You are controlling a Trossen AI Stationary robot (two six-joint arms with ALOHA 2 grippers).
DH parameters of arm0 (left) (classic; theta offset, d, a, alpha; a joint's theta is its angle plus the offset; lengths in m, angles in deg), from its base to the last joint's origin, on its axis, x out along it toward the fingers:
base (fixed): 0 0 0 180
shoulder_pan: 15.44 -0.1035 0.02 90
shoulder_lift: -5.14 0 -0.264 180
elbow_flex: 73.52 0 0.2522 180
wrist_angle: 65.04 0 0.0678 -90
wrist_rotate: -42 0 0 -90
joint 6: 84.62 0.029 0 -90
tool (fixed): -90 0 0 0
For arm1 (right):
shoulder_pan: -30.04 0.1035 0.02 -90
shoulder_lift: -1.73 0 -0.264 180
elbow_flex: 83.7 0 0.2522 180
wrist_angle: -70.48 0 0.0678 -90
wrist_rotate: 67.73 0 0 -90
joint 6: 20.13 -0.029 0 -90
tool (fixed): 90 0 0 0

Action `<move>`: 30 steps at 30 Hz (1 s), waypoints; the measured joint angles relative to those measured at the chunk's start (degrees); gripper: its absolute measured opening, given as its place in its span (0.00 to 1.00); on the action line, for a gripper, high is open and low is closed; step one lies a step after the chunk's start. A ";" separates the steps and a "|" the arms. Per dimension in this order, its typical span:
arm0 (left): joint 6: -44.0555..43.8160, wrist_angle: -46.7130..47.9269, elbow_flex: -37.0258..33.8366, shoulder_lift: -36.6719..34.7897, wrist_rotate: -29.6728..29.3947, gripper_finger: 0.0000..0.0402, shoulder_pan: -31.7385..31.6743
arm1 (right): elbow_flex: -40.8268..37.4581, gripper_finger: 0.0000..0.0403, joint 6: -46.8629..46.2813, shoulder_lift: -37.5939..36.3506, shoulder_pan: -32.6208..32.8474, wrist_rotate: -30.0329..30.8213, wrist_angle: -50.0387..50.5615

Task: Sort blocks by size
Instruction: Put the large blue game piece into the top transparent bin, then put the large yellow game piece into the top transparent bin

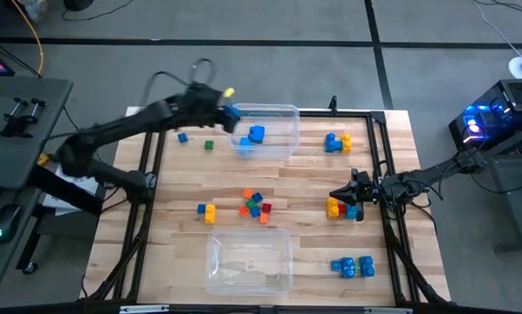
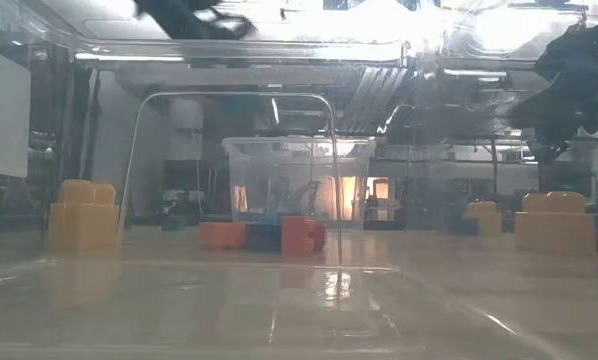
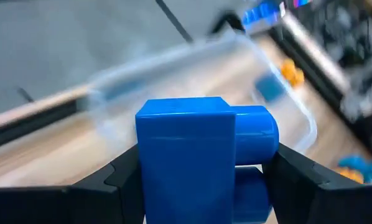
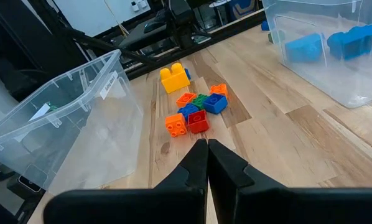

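My left gripper point(image 1: 229, 111) hangs above the table by the left wall of the far clear bin point(image 1: 283, 112), shut on a large blue block point(image 3: 186, 149). Two more blue blocks point(image 1: 251, 137) lie in that bin. A clump of tiny blocks point(image 1: 255, 205) sits mid-table, with a yellow and blue pair point(image 1: 207, 210) to its left. My right gripper point(image 1: 344, 196) rests shut at the right side, next to yellow and blue blocks point(image 1: 338, 208), and touches nothing. In its wrist view the shut right gripper point(image 4: 207, 149) points at the tiny clump point(image 4: 195, 112). My left gripper pinches the large blue block by two opposite sides point(image 3: 142, 168) between its two fingers point(image 3: 120, 177). The block is lifted clear of the table, turned so that its studs point(image 3: 257, 127) stick out sideways toward the other finger point(image 3: 298, 174).
An empty clear bin point(image 1: 250, 260) stands at the near middle. Loose blue point(image 1: 182, 138) and green point(image 1: 209, 145) blocks lie left of the far bin. Blue and yellow blocks point(image 1: 337, 142) lie far right, and blue ones point(image 1: 353, 267) near right.
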 joint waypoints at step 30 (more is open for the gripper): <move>-2.89 -29.68 -16.68 -13.24 15.88 0.97 2.86 | 0.00 0.01 2.81 0.02 -0.41 2.52 -0.04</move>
